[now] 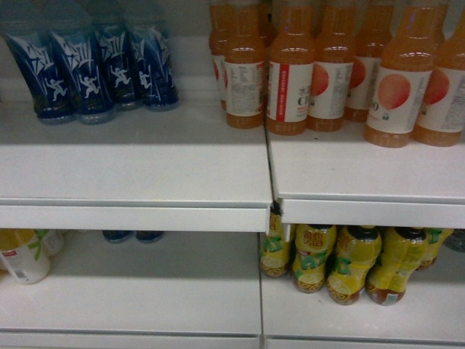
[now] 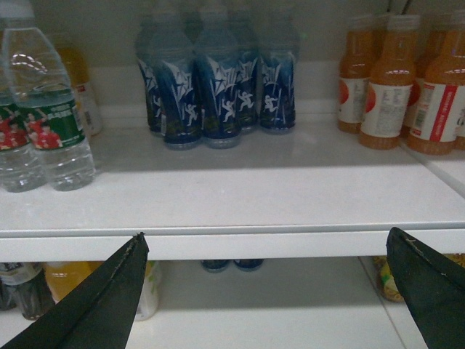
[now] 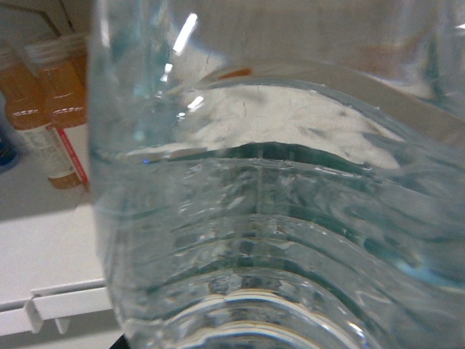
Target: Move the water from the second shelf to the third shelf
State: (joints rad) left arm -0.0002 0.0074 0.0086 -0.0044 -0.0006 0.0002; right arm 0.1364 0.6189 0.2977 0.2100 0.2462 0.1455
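A clear ribbed water bottle [image 3: 290, 218] fills almost the whole right wrist view, pressed close to the camera, with its water line slanting across the frame. My right gripper's fingers are hidden behind it, and it appears shut on this bottle. In the left wrist view, two more water bottles [image 2: 51, 109] with green labels and red-shirted figures stand at the left end of the upper shelf [image 2: 240, 196]. My left gripper [image 2: 267, 235] hangs open and wide in front of that shelf's front edge, holding nothing. Neither gripper shows in the head view.
Blue sports-drink bottles [image 1: 87, 65] and orange juice bottles [image 1: 327, 73] stand on the upper shelf [image 1: 145, 167]. Yellow tea bottles [image 1: 341, 262] crowd the lower shelf at right, and a white-labelled bottle [image 1: 22, 254] stands at its left. Orange bottles [image 3: 51, 109] show beside the held bottle.
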